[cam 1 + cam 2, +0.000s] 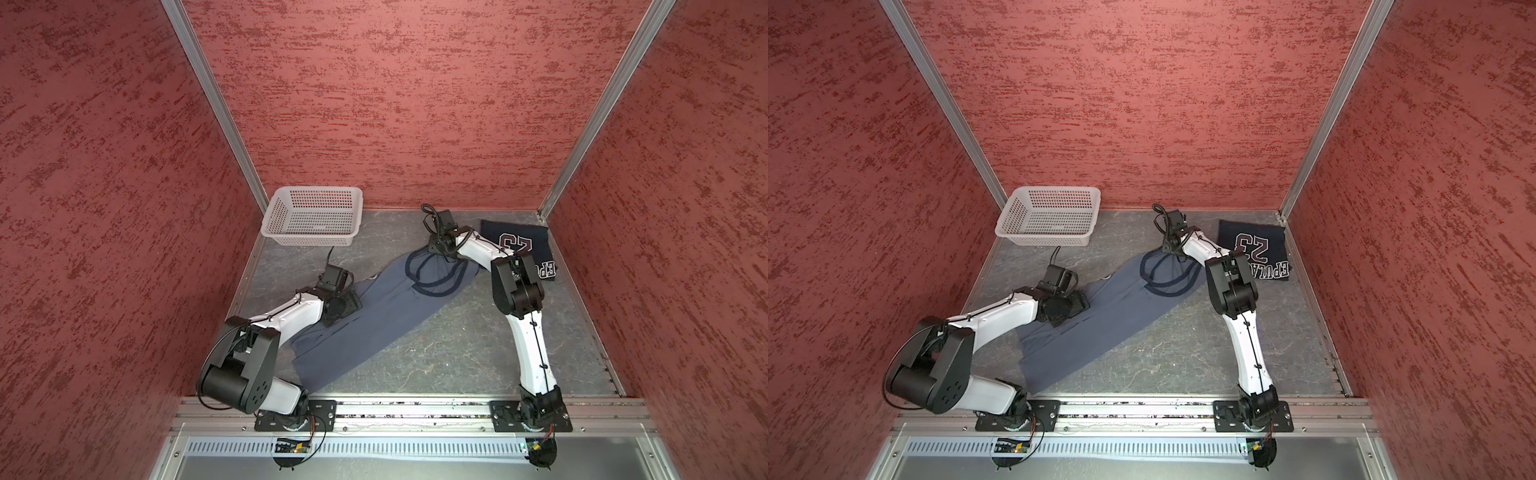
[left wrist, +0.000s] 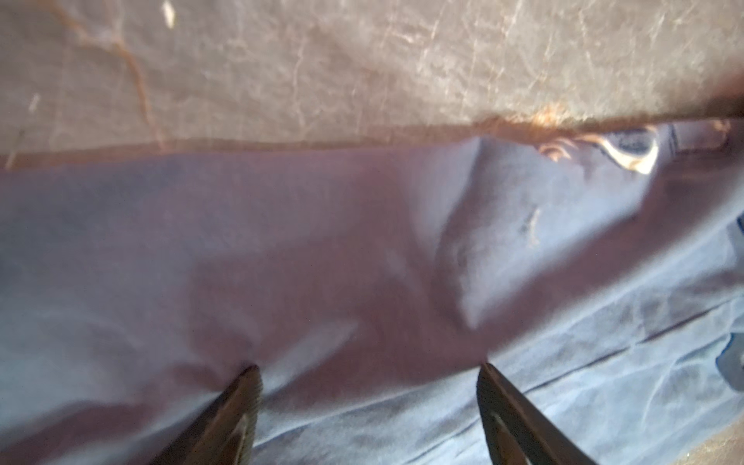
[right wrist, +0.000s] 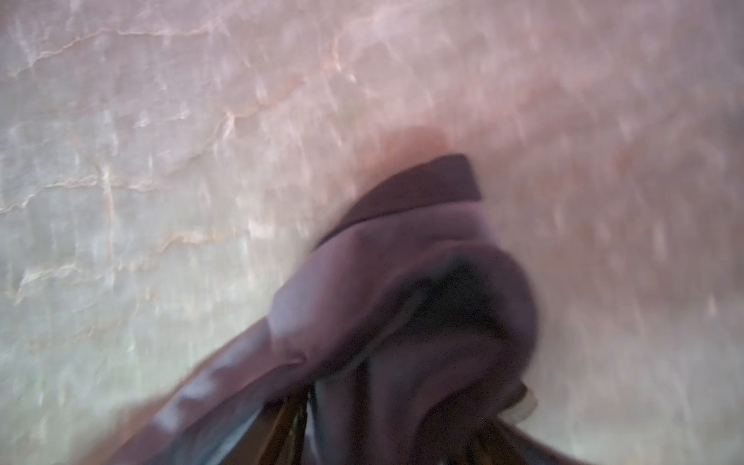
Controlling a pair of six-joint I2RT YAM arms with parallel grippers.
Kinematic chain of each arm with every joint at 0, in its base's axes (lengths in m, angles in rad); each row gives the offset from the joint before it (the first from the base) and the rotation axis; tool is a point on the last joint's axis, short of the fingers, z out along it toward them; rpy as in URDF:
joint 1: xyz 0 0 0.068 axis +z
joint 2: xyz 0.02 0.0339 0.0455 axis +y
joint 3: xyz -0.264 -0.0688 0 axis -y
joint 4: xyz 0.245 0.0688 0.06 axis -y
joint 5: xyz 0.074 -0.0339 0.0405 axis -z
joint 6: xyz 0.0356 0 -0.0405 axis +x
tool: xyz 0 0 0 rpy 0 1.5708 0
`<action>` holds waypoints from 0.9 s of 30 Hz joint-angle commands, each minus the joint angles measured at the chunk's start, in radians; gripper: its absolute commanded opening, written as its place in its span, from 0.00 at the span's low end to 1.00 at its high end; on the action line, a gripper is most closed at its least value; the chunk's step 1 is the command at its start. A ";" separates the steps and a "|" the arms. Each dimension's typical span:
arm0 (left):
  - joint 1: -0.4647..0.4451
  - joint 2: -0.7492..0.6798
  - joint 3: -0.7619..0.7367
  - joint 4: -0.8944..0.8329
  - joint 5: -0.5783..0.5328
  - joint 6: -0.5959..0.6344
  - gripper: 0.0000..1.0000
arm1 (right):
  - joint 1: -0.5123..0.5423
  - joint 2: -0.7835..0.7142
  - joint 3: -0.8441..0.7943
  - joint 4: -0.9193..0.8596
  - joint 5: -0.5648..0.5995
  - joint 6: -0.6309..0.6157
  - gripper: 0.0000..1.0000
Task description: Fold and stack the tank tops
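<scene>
Right pincer (image 3: 402, 410) amid bunched grey top (image 1: 374, 316), grip unclear; left pincer (image 2: 368, 368) open above it. Navy top (image 1: 519, 245) folded; grey top not yet folded, stacked.

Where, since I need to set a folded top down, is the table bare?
Widest bare patch: front centre of the table, bordered by the grey-blue tank top and the right arm. Smaller ones: between the white basket and the right arm's wrist; right of that arm, along the wall. Crowded: the far right corner with the folded navy tank top.
</scene>
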 commanded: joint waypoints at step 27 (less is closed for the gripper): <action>-0.026 -0.011 0.074 -0.282 0.021 0.118 0.87 | 0.073 -0.355 -0.470 -0.002 -0.128 0.030 0.76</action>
